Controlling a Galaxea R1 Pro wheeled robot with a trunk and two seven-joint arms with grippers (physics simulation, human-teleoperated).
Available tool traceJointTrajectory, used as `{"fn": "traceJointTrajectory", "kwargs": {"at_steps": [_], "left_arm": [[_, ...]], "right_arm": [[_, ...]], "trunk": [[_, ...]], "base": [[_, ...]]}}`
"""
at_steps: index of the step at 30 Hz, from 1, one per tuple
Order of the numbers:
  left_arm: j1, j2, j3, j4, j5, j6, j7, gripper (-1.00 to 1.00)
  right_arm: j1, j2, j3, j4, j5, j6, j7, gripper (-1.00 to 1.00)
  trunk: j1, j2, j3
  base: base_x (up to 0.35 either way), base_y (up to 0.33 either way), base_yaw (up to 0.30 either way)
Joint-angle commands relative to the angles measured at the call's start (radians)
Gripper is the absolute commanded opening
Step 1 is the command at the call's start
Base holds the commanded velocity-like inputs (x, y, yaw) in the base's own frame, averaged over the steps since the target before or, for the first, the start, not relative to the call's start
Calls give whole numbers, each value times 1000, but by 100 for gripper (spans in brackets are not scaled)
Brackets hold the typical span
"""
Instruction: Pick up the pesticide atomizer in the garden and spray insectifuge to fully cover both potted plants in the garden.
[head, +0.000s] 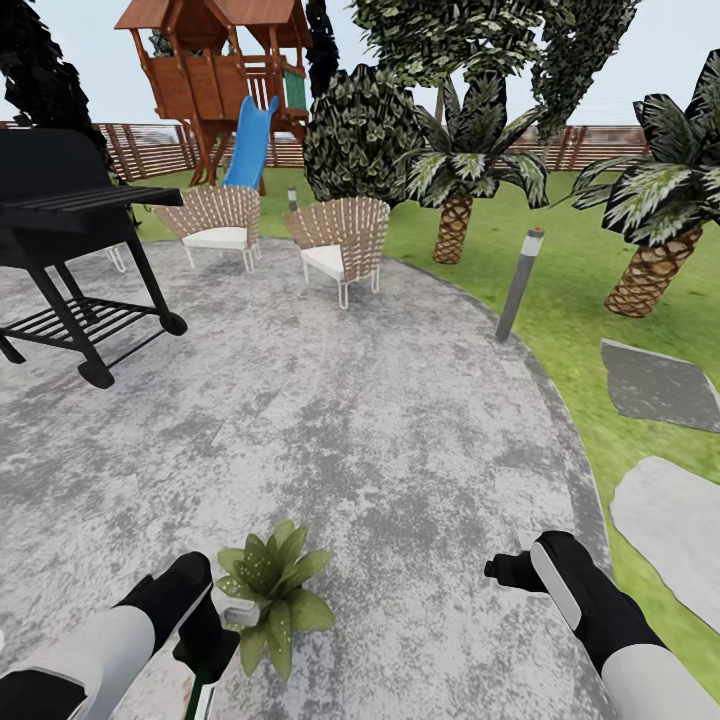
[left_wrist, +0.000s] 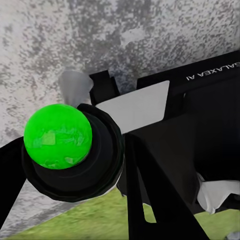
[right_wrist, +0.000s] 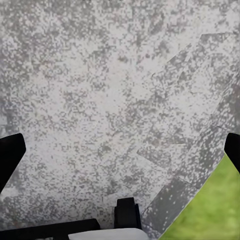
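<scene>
One potted plant sits on the grey stone patio, just beside the left tool, which is clamped on the pesticide atomizer, its green body hanging down. Right tool hovers well apart over bare patio, fingers spread wide. Beyond: black grill, wicker seats, lawn, fence.

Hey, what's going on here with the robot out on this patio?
A two-armed robot stands on the round stone patio in a garden, right over a small potted plant. Its left tool holds a dark green pesticide atomizer, seen end-on in the left wrist view, beside the plant. The right tool hangs open and empty over bare stone. A black grill and two wicker chairs stand farther back.
</scene>
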Motion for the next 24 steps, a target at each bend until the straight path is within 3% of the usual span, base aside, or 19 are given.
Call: {"fn": "traceJointTrajectory", "kwargs": {"at_steps": [1,5,15,24], "left_arm": [[0,0,-1,-2,-9,2,-10,-100],[1,-2,-3,-3,-6,2,-9,-100],[-11,-56,-6,-3,-12,2,-9,-100],[-1,-57,-8,-3,-15,2,-9,-100]], "right_arm": [[-1,-1,4,-1,-11,3,-10,100],[-1,-1,4,-2,-10,3,-10,100],[-1,-1,4,-3,-11,3,-10,100],[-1,-1,4,-3,-11,3,-10,100]], "trunk": [[0,0,-1],[0,0,-1],[0,0,1],[0,0,2]], "base": [[0,0,3],[0,0,1],[0,0,-54],[0,0,-26]]}}
